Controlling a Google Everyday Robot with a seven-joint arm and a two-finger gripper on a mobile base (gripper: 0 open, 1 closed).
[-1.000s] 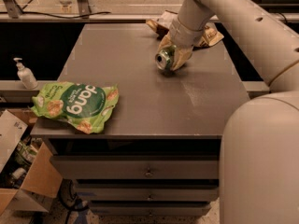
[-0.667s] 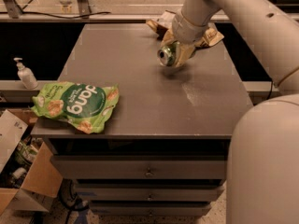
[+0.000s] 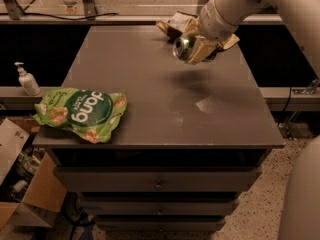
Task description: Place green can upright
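Grey table (image 3: 165, 119) seen from its front edge. Over the back right part hangs the gripper (image 3: 194, 49), clamped around a green can (image 3: 181, 45) that is tilted above the surface. Just behind it, a crumpled brown wrapper (image 3: 175, 23) blocks the back edge. A large green snack bag (image 3: 82, 111) covers the front left corner. The middle and front right of the tabletop lie bare. A pump bottle (image 3: 26, 79) stands on a ledge off the left side.

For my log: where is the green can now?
The green can is upper right in the camera view, tilted in the gripper over the far right of the table, beside a crumpled wrapper.
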